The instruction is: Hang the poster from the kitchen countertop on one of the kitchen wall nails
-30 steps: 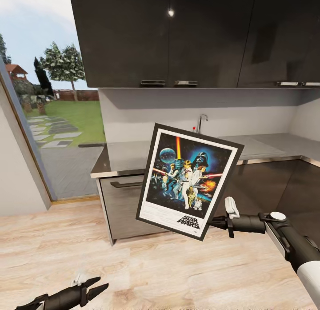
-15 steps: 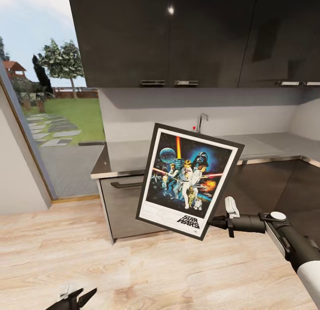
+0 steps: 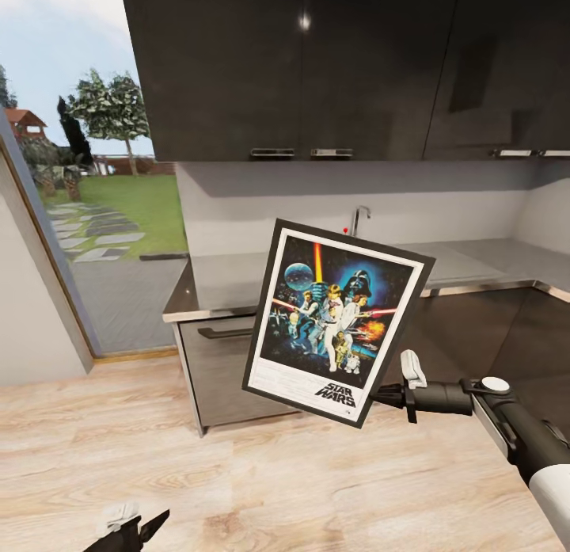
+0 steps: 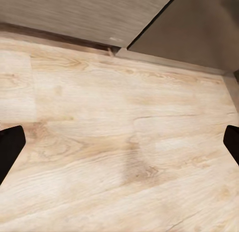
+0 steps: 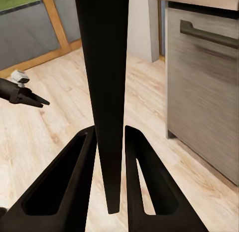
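Poster [image 3: 338,322]: framed portrait print, "STAR WARS" logo at its foot, held off the ground, tilted, in front of the kitchen countertop [image 3: 229,279] and partly covering the sink tap [image 3: 360,216]. Right gripper [image 5: 110,157]: fingers [image 5: 64,184] clamped narrow on the poster's edge, at its lower corner nearest the arm. Left gripper [image 3: 131,530]: low over the wooden floor [image 3: 261,473], well apart from the poster, fingers spread wide, holding nothing. Dark wall cabinets [image 3: 340,61] hang above the countertop.
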Controlling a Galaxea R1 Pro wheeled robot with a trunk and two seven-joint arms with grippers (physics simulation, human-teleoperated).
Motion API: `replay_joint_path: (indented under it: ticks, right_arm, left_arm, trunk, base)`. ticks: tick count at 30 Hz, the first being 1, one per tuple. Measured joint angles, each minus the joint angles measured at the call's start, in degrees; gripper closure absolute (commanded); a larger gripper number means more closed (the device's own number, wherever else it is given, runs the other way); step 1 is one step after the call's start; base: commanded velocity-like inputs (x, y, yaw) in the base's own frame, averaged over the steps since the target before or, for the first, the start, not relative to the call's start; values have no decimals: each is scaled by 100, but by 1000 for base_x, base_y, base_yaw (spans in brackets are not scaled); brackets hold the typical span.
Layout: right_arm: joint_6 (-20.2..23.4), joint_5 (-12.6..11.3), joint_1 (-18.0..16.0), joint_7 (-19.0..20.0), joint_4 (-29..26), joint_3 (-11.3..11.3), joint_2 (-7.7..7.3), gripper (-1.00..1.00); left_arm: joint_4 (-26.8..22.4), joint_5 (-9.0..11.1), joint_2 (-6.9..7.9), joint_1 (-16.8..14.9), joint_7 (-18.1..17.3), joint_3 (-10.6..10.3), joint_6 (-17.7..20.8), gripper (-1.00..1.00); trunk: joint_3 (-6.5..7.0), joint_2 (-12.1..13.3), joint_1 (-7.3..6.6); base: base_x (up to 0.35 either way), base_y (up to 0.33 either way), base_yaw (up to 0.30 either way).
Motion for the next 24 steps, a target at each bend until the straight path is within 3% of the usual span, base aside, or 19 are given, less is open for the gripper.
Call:
replay_joint_path:
  ticks: [24]
  right_arm:
    - [-7,1,9,5,-3,8,0,100]
  left_arm:
    - [0,8,-84,0,39,1,0,-100]
  trunk:
    - [432,963,-528]
  base:
    - [0,0,0]
